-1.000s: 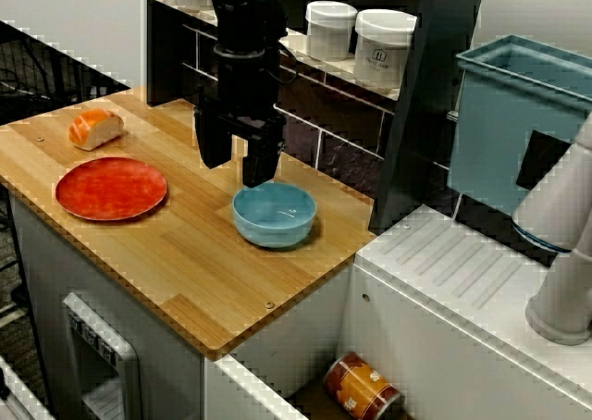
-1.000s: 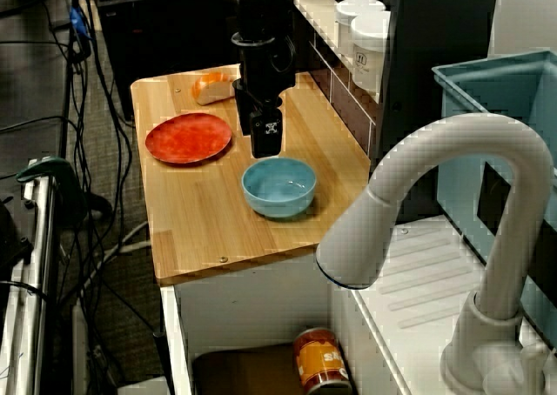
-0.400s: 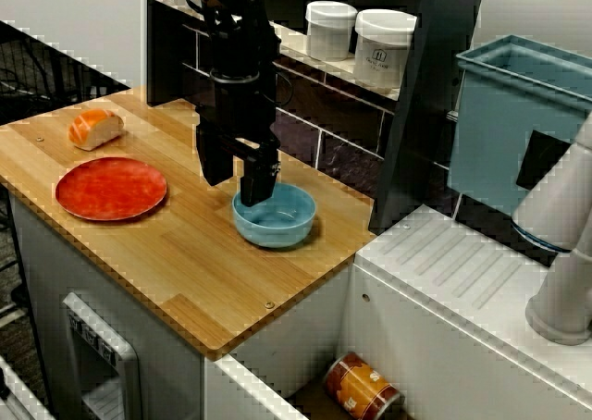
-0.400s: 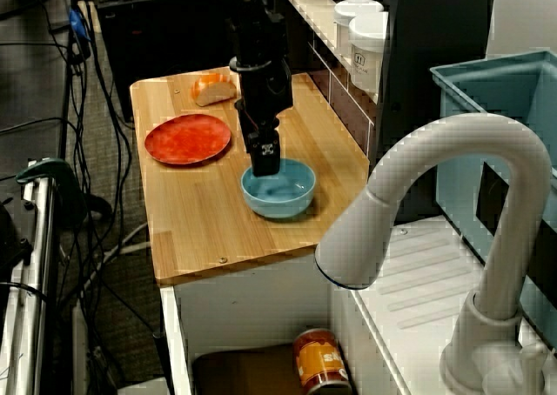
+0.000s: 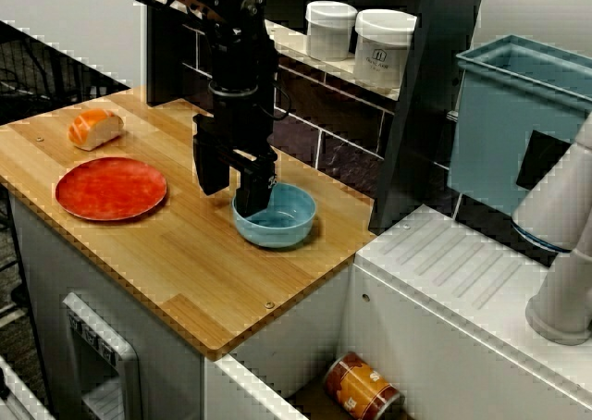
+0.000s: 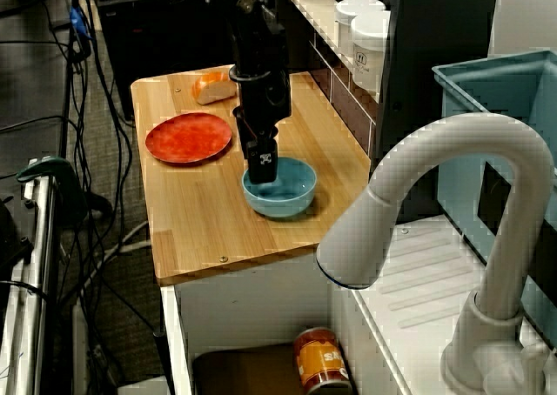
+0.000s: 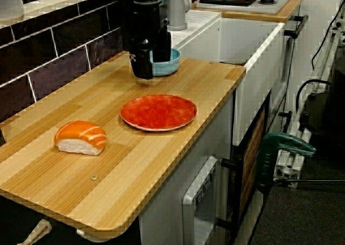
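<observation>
The gripper (image 5: 233,183) has been lowered, fingers held apart astride the rim of one glossy, round blue bowl (image 5: 285,220). One flat red plate (image 5: 111,188) lies nearby.

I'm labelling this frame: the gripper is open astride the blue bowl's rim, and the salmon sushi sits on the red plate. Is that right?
Not quite: the salmon sushi lies on the wooden counter, apart from the red plate, as the view along the counter shows. The gripper is indeed open astride the blue bowl's rim.
</observation>
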Tool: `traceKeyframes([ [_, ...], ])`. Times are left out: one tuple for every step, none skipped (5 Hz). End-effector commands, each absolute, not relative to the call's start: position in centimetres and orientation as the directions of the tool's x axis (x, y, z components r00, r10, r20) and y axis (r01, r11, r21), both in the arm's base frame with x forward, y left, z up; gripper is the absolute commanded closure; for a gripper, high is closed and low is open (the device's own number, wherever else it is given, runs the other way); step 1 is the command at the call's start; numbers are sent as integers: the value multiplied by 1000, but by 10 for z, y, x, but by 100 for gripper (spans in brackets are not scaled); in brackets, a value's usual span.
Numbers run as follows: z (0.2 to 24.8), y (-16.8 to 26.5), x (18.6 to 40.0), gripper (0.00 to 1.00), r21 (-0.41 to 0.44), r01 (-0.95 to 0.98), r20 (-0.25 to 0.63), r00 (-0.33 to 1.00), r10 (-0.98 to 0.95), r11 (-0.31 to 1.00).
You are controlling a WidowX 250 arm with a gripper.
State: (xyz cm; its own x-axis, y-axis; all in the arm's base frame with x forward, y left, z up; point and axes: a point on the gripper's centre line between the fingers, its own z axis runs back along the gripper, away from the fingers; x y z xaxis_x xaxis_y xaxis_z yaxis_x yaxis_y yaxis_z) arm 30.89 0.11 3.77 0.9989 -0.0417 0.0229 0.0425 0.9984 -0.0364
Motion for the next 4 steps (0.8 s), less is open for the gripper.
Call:
traceKeyframes([
  [43,-3,311,100,-9,-15,59,998,16,1000],
  [51,4,311,100,-29,-16,34,999,17,999],
  [58,8,308,100,-34,44,-47,998,-46,998],
  [83,22,295,100,-84,9,-8,1000,-10,996],
])
